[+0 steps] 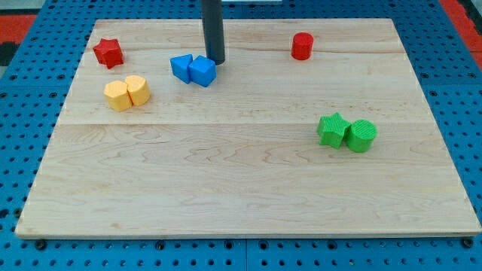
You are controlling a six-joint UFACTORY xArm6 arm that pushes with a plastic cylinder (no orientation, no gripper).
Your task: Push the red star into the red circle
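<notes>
The red star (108, 53) lies near the board's top left corner. The red circle (302, 46), a short cylinder, stands near the top edge, right of centre. My tip (216, 61) is at the end of the dark rod that comes down from the view's top. It rests just right of and above the two blue blocks, close to the blue cube (202, 71). The tip is well right of the red star and left of the red circle.
A second blue block (181, 68) touches the blue cube's left side. Two yellow blocks (117, 95) (138, 89) sit together below the red star. A green star (332, 129) and a green cylinder (361, 135) sit together at the right. The wooden board (241, 188) lies on a blue pegboard.
</notes>
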